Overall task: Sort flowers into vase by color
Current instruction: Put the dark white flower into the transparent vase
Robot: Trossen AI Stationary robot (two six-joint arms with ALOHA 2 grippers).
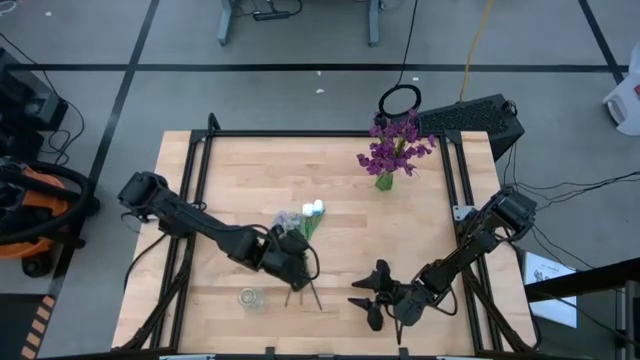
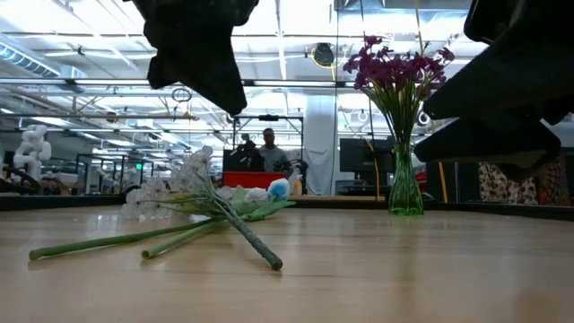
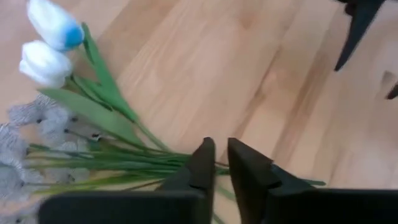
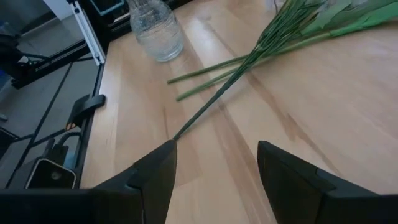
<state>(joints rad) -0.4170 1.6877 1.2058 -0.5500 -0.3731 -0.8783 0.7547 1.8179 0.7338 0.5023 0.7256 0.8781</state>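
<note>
Where thin green stems (image 3: 118,163) cross, left gripper (image 3: 221,163) nearly closed over them, white tulip buds (image 3: 46,59) beyond, right gripper (image 4: 214,163) wide, empty.

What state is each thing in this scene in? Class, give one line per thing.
Left gripper: fingers nearly closed over the loose stems; whether it grips one I cannot tell.
Right gripper: open, empty, above the table.
Loose flowers: lying flat on the table, stems bunched.
Purple flowers: upright in the green vase.
Clear vase: upright, no flowers in it.
</note>
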